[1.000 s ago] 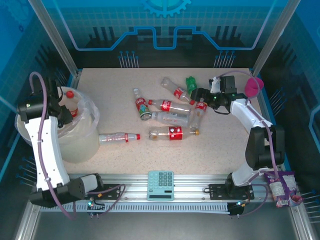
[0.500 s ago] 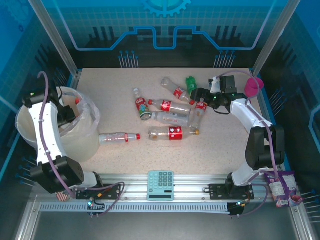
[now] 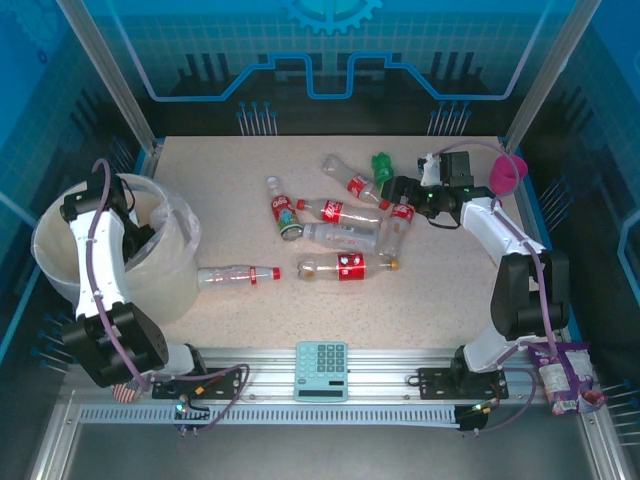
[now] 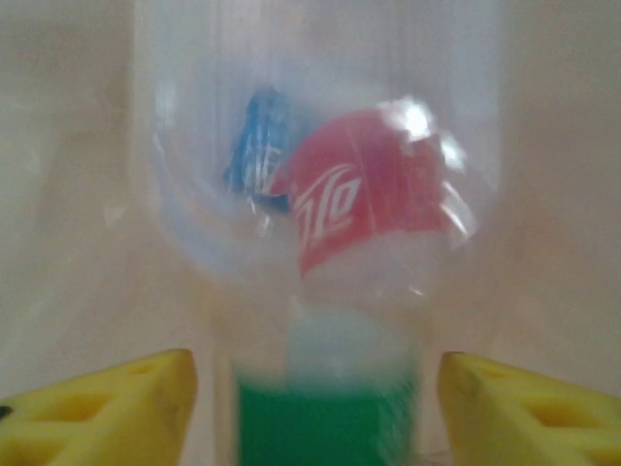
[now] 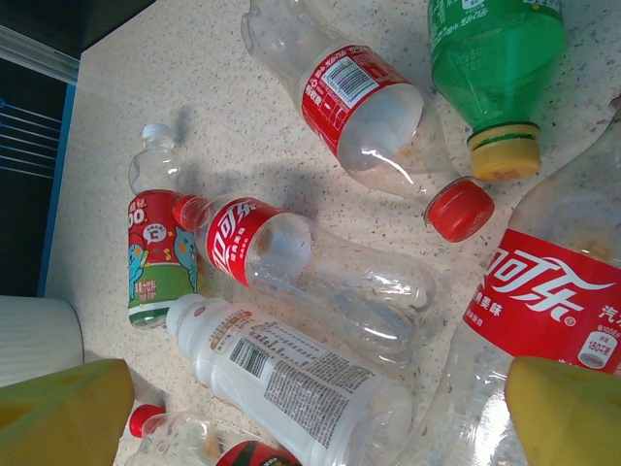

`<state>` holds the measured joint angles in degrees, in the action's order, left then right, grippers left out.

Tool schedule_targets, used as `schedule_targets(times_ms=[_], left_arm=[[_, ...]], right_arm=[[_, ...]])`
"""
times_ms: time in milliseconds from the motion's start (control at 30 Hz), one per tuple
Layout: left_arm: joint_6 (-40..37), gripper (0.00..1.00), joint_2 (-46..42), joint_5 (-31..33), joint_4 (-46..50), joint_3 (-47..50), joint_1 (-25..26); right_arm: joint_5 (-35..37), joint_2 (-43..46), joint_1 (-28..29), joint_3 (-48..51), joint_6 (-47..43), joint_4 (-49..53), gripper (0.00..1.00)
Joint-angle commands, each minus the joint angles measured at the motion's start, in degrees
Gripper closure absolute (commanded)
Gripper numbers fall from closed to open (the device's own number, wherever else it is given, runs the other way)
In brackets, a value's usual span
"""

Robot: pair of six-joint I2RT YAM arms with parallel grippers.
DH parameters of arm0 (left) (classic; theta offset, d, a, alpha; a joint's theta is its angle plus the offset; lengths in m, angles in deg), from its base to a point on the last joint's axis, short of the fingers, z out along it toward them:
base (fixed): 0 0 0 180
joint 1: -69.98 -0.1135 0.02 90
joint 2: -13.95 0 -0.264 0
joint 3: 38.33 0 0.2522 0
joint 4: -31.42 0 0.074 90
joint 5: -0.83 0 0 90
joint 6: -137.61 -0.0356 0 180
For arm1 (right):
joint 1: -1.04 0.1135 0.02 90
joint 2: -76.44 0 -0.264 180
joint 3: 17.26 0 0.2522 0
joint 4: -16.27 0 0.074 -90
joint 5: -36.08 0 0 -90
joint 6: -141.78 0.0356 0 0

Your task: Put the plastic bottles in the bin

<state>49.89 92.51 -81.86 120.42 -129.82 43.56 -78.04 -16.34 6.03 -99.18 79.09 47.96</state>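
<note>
Several plastic bottles (image 3: 340,236) lie heaped mid-table, with a lone bottle (image 3: 238,275) on its side near the bin (image 3: 165,285). Left arm reaches down into the bin. Left gripper (image 4: 315,427): jaws apart, with a blurred green-capped bottle (image 4: 328,359) between the fingers, touching neither. Beyond it are a red label (image 4: 374,214) and a blue label (image 4: 260,146). Right gripper (image 5: 310,417): jaws wide apart, holding nothing, low over the heap. Pink goblet (image 3: 507,175) far right; calculator (image 3: 321,370) on the near rail.

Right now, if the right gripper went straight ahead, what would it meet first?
Likely the clear plastic bottle with the white label, lying just ahead of the right gripper; depth is unclear.
</note>
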Motion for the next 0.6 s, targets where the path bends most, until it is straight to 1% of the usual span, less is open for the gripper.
schedule_targets(times_ms=[0, 67, 267, 367, 467, 567], left_arm=[[-0.18, 0.11, -1.47, -1.2, 0.46, -1.14, -0.52], [-0.09, 0.01, -1.98, -1.24, 0.99, -2.16, -0.47], [0.05, 0.01, -3.63, -0.26, 2.09, -4.55, -0.48], [-0.48, 0.01, -4.62, 0.14, 2.76, -6.61, -0.45], [-1.09, 0.01, -5.58, 1.06, 4.31, -10.07, -0.46], [-1.4, 0.01, -6.74, 3.48, 5.48, -14.74, -0.46]], right_arm=[[0.59, -0.13, 0.56, -0.66, -0.98, -0.05, 0.01], [0.57, -0.13, 0.54, -0.74, -0.99, 0.08, 0.01], [0.65, 0.05, 0.55, -0.66, -0.84, 0.05, 0.01], [1.38, -0.15, 0.28, -2.04, -1.98, 2.49, 0.01], [2.02, 0.0, -0.71, -3.5, -2.65, 4.71, 0.01], [2.58, 0.54, -1.39, -3.82, -2.57, 5.59, 0.01]])
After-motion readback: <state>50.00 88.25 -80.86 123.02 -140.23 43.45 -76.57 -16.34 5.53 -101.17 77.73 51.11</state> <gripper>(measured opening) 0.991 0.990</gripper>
